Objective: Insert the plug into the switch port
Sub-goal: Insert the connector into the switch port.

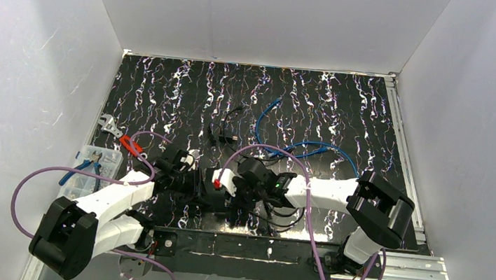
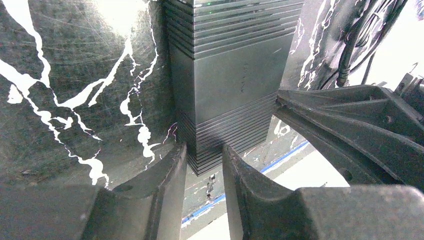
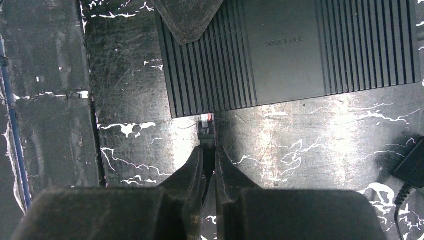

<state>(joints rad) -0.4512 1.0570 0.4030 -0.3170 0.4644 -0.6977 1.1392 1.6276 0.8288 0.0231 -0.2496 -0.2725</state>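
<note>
From above, the left gripper (image 1: 198, 184) and the right gripper (image 1: 239, 188) meet nose to nose near the front edge of the table (image 1: 319, 106). They cover most of the switch (image 3: 290, 50) between them. A blue cable (image 1: 301, 146) loops behind, well apart.

On the left wrist camera, the two fingers (image 2: 167, 180) sit against either side of the switch's near end and look clamped on it to steady it. The right arm's gripper shows as a dark shape just beside the box.

On the right wrist camera, the jaws are pinched shut on the plug (image 3: 206, 131). Its tip is at the switch's front edge and seems to be just entering, not seated. Whether its clip has latched cannot be told.

The step in hand appears to be the final push. To do it well, the right arm should drive straight along the plug's axis, square to the port face. It should keep the pinch firm so the plug does not twist. The left arm should brace the switch so it cannot slide back.
</note>
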